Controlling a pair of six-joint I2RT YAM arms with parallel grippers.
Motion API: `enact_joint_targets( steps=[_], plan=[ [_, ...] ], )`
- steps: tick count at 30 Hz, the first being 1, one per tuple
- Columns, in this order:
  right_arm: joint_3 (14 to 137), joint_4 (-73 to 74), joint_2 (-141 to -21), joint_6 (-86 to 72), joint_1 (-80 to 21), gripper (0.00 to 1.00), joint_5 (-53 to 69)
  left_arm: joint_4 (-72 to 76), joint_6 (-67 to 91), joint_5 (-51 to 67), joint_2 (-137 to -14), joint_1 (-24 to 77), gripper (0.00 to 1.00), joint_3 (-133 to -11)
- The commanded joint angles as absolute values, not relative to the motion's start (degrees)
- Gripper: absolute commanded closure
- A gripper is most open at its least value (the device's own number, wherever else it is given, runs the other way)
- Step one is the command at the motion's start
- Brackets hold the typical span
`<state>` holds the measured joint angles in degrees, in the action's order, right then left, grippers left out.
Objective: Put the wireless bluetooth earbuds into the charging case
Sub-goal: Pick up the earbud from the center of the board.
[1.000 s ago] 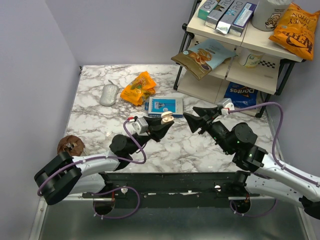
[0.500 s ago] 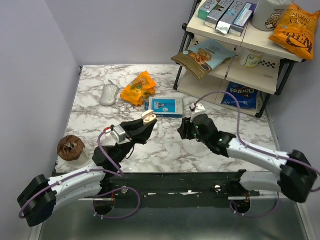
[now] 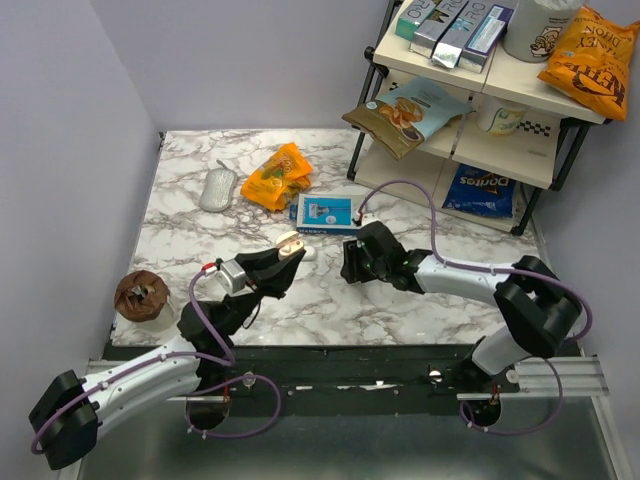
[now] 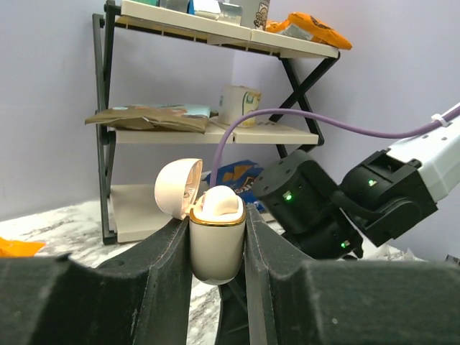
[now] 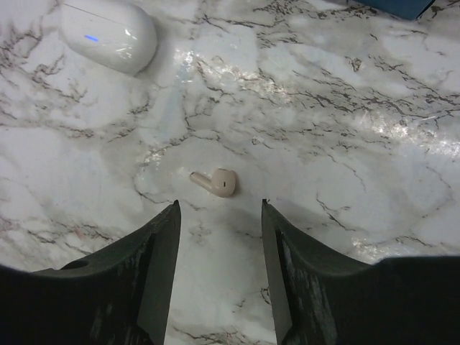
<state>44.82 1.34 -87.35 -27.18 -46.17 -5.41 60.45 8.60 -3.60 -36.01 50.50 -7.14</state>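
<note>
Marble table point(image 3: 190, 255), snack shelf point(image 3: 470, 150) at the back right. Landmark is the blue-and-white box point(image 3: 330, 213).

Left gripper point(image 4: 217, 233) is closed snugly on the charging case point(image 4: 215, 251), gripping its lower body from both sides. It sits on the near-left side of the box. The case is held upright with the lid point(image 4: 176, 188) flipped open, so the wells face up and stay steady for loading. Something cream is seated inside, showing above the gold rim. It looks like one bud is already in, but I can't confirm.

Right gripper point(image 5: 220, 206) is on the near side of the box, pointing down at the marble. Its fingers are about half open and hold nothing. The loose earbud point(image 5: 215, 182) lies flat on the table, just ahead of the gap between the fingers and not touching either one. I judge this a pre-grasp line-up: drop, then pinch.

A white pill-shaped thing with a blue light point(image 5: 109, 34) also lies near the box, well clear of the bud. I'm leaving it alone.

Risk: the bud is small and rounded and could squirt out on closing.
</note>
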Motion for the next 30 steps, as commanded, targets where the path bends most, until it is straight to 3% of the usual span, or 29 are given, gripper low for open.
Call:
enact_joint_targets(
  steps=[1,30],
  plan=[
    [46.49,0.44,-90.61,-28.65,-45.18,0.45,-2.99,58.71,8.70,-4.83,-34.19,50.80,1.00,-6.86],
    [48.78,0.44,-96.68,-27.25,-44.56,0.61,-1.49,58.27,8.44,-4.75,-34.28,50.80,1.00,-6.50]
  ],
)
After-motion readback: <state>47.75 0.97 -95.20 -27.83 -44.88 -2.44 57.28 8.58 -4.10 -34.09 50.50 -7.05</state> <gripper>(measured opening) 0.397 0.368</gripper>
